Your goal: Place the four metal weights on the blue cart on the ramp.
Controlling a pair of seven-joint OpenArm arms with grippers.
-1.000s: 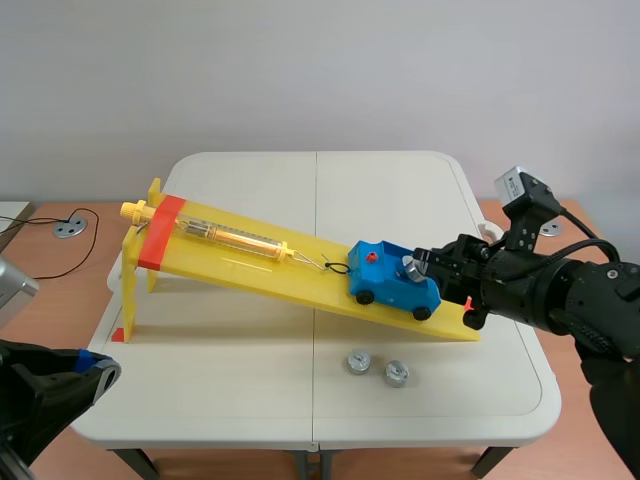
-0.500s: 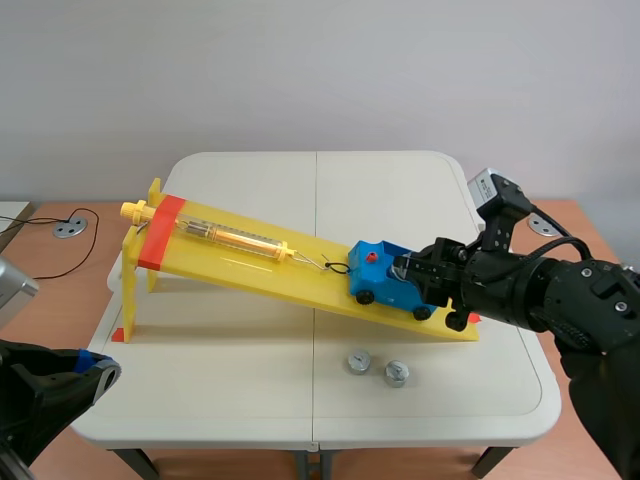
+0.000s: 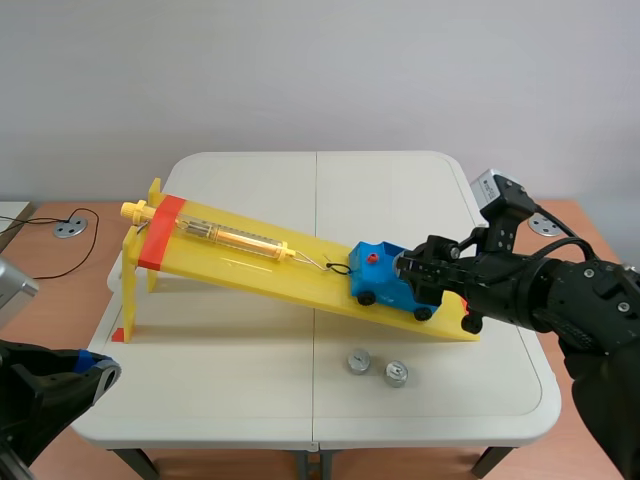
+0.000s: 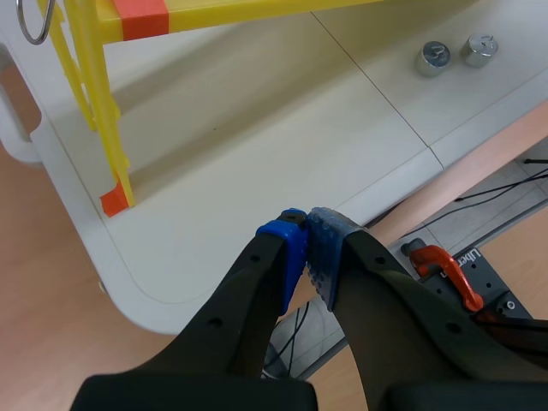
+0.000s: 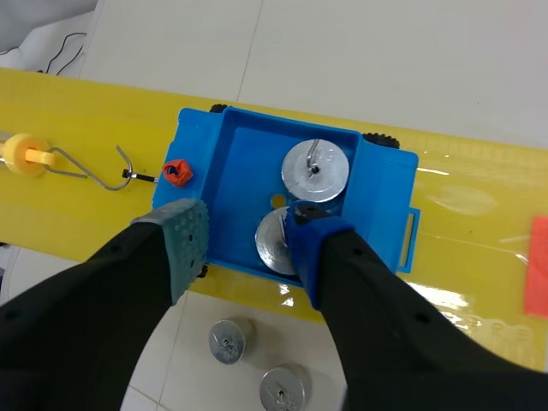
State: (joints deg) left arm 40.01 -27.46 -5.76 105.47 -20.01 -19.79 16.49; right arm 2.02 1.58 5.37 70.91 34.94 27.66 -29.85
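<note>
**Second weight lies in the cart; right jaws stand parted above it**

Nearest, off the counter's 8 o'clock corner, the left jaws are closed on nothing, with their blue pads point(image 4: 295, 257) pressed together. They have not shifted over the last second.

Toward the 5 o'clock edge of the counter point(image 3: 240, 400) one loose weight point(image 3: 358, 361) sits with another loose weight point(image 3: 396, 373) just beside it at its 4 o'clock. Both are where they were before.

Beyond them the blue cart point(image 3: 383, 280) stands low on the yellow ramp point(image 3: 250, 262), near its 4 o'clock end. Two weights lie in the cart's tray. The far weight point(image 5: 315, 169) is in full view. The near weight point(image 5: 271, 244), at its 7 o'clock, is partly covered by the right arm's blue pad point(image 5: 308, 244).

The right jaws hang over the cart, partly open and gripping nothing, with the grey-green pad point(image 5: 184, 244) over the tray's edge. A second ago a weight showed at their tips above the cart's downhill end. Half a second ago they were still shut over the tray.

Farther up, a wire hook point(image 5: 116, 163) lies just beside the cart's red knob point(image 5: 175, 172). The spring scale point(image 3: 230, 238) runs on toward the ramp's 10 o'clock top.
</note>
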